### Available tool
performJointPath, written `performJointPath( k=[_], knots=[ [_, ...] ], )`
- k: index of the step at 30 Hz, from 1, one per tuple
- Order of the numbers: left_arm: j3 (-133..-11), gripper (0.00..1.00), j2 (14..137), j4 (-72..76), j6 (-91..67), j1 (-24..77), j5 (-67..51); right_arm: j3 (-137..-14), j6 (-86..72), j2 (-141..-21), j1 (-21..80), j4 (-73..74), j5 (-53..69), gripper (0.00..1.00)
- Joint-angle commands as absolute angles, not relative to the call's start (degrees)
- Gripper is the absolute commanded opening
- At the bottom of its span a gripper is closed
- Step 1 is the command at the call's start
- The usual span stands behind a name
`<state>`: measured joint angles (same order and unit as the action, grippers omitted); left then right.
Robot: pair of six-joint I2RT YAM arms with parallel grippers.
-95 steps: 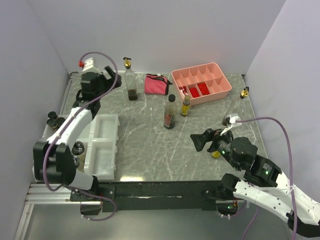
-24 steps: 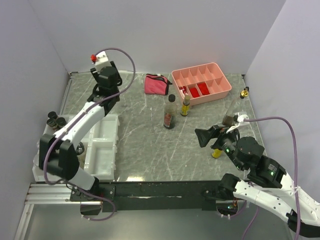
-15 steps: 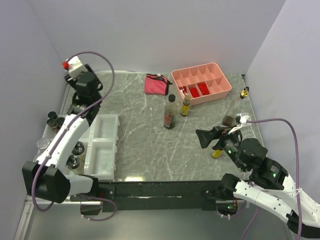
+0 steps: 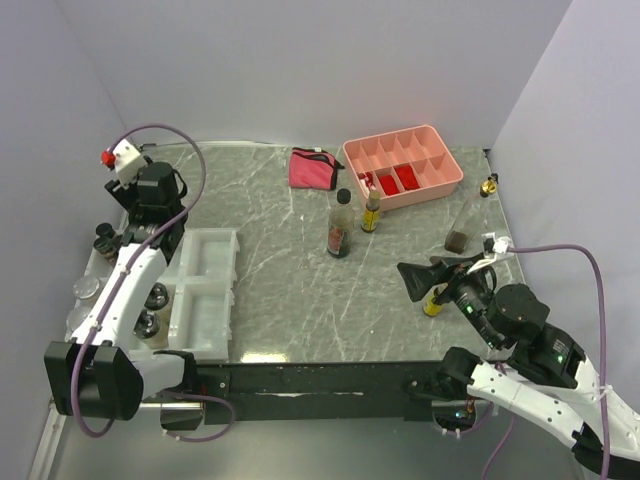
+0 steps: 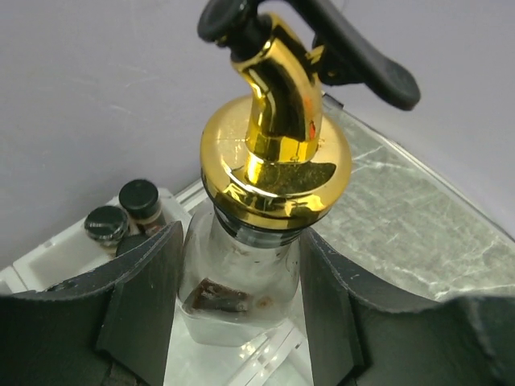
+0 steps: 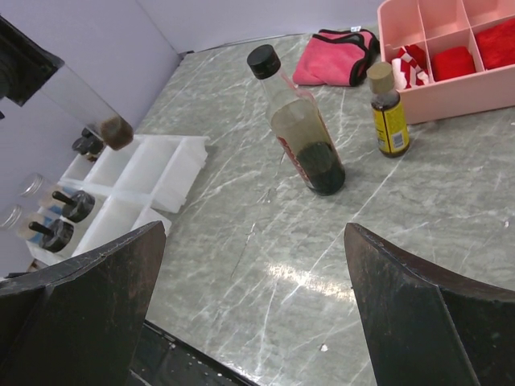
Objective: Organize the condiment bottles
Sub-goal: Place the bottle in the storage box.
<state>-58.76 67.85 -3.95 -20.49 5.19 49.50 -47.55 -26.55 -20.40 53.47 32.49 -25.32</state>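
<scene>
Gold-spouted, black-capped clear glass bottle point(image 5: 237, 285)

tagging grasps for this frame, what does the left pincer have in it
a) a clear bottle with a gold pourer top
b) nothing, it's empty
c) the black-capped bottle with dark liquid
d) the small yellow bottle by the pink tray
a: in the left wrist view the left pincer is shut on the glass body of the clear bottle with a gold pourer top, with a finger on each side of it.
</scene>
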Motion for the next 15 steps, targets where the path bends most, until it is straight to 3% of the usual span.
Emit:
performJointPath(
  k=[1, 15],
  knots=[
    [-56.1, 0.01, 63.1, 3.2, -21.4, 4.7, 51.9, -48.3, -27.4, -18.6, 53.3, 33.5, -25.0, 1.00],
    [-47.6, 0.01, 62.1, 14.3, -21.3, 1.5, 43.3, -48.4, -27.9, -17.0, 53.3, 34.5, -25.0, 1.00]
  ],
)
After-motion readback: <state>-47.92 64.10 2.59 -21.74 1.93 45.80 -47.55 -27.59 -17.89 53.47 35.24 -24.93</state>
